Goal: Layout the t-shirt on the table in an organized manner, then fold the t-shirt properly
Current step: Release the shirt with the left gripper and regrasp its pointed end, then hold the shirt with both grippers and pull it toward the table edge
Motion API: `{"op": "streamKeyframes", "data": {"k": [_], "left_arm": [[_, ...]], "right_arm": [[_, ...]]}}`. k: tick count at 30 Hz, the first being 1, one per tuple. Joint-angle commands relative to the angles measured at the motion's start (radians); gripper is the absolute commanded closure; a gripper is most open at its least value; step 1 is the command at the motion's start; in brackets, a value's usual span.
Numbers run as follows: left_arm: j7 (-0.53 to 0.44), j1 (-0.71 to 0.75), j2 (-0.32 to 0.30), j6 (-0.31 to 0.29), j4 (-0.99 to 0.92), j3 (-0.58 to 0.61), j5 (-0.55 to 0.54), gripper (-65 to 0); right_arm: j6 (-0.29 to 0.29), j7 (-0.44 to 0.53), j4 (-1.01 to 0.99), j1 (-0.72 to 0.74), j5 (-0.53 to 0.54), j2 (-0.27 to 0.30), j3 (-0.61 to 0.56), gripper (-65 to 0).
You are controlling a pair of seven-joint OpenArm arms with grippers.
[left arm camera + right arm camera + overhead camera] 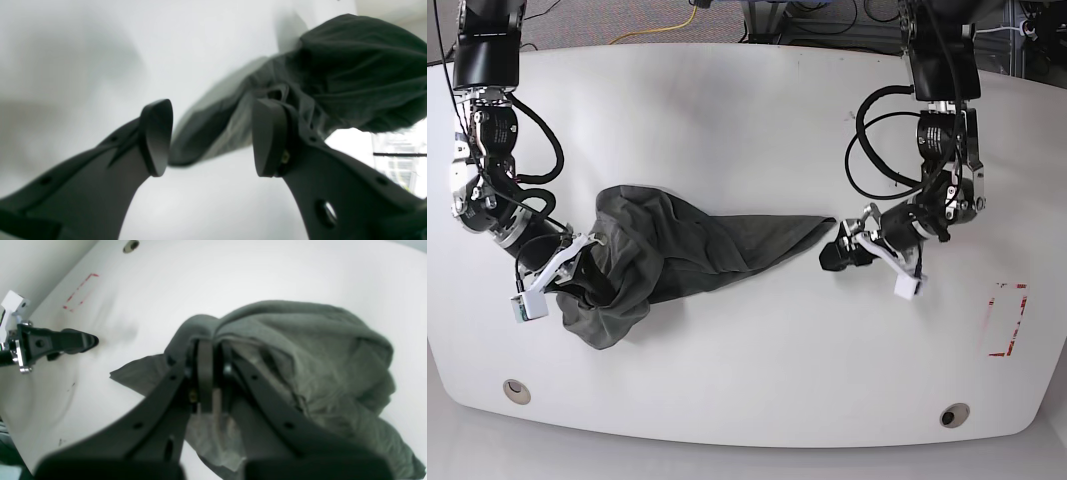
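Charcoal t-shirt (677, 255) (bunched) pinched by right gripper (208, 350); left gripper (835, 256) spread

Beyond the desk, grey carpet (627, 20) crossed by a yellow cable (662, 30)

A robotics lab: white table (747, 110), red tape rectangle (1009, 320), floor cables (689, 18).

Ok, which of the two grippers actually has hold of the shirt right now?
The right gripper: its jaws are shut on a bunched fold of the t-shirt. The left gripper stands open by the shirt's stretched-out tip, gripping nothing.
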Motion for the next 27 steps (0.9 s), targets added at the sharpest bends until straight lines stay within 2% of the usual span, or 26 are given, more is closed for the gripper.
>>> {"op": "streamKeyframes", "data": {"k": [1, 15, 20, 27], "left_arm": [[0.005, 0.018, -0.008, -0.004, 0.014, -0.020, -0.004, -35.4], [0.000, 0.073, -0.013, -0.004, -0.008, -0.022, 0.000, -35.3], [-0.003, 0.065, 0.023, -0.001, -0.072, -0.022, 0.001, -35.3], [-0.012, 0.018, 0.041, 0.066, -0.150, -0.017, 0.001, -35.3]], "right_arm": [[0.006, 0.032, 0.016, 0.023, 0.017, 0.017, 0.010, 0.0], [0.006, 0.032, 0.015, 0.018, 0.019, 0.016, 0.010, 0.0], [0.006, 0.032, 0.013, 0.018, 0.019, 0.016, 0.010, 0.0], [0.004, 0.032, 0.013, 0.018, 0.019, 0.016, 0.010, 0.0]]}}
